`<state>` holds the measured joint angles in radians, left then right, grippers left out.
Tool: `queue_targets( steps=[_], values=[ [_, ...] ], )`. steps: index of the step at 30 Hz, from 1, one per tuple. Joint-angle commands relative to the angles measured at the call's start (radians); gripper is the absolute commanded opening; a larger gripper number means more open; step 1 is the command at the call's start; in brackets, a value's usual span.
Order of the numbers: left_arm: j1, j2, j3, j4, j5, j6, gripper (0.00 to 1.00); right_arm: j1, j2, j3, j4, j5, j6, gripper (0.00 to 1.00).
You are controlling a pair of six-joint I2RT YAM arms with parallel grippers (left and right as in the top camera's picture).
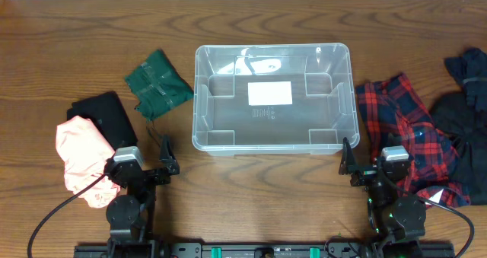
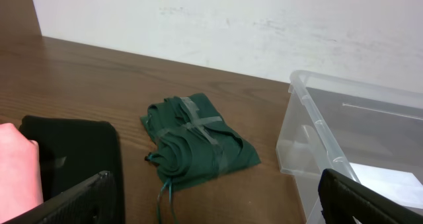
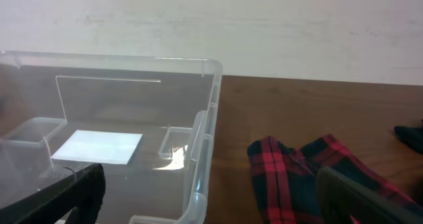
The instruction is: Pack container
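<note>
The clear plastic container [image 1: 272, 52] stands at the table's middle with nothing in it but a white label [image 1: 269, 93] on its base. It also shows in the left wrist view [image 2: 310, 141] and the right wrist view [image 3: 201, 135]. A folded green garment [image 1: 157, 83] lies left of it, seen too in the left wrist view [image 2: 198, 141]. A red plaid garment [image 1: 407, 132] lies right of it, seen too in the right wrist view [image 3: 291, 174]. My left gripper [image 1: 164, 157] and right gripper [image 1: 347, 157] are open and empty, near the front edge.
A black folded cloth [image 1: 103, 113] and a pink garment [image 1: 80, 155] lie at the left by the left arm. Dark garments [image 1: 468, 106] lie at the far right. A white wall stands behind the table's far edge.
</note>
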<state>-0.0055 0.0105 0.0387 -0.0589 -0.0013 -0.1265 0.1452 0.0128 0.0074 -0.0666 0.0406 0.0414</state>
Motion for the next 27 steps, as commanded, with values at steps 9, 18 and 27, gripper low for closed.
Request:
queue_targets(
  steps=[9, 18, 27],
  values=[
    [0.002, -0.001, -0.007, -0.026, 0.002, -0.105, 0.98, -0.008, -0.006, 0.029, -0.005, 0.007, 0.063, 0.99],
    [0.002, 0.269, 0.355, -0.241, 0.013, -0.106, 0.98, -0.008, 0.164, 0.360, -0.283, 0.172, 0.063, 0.99],
    [0.002, 0.727, 0.808, -0.638, 0.013, -0.104, 0.98, -0.039, 0.669, 0.861, -0.668, 0.281, 0.048, 0.99]
  ],
)
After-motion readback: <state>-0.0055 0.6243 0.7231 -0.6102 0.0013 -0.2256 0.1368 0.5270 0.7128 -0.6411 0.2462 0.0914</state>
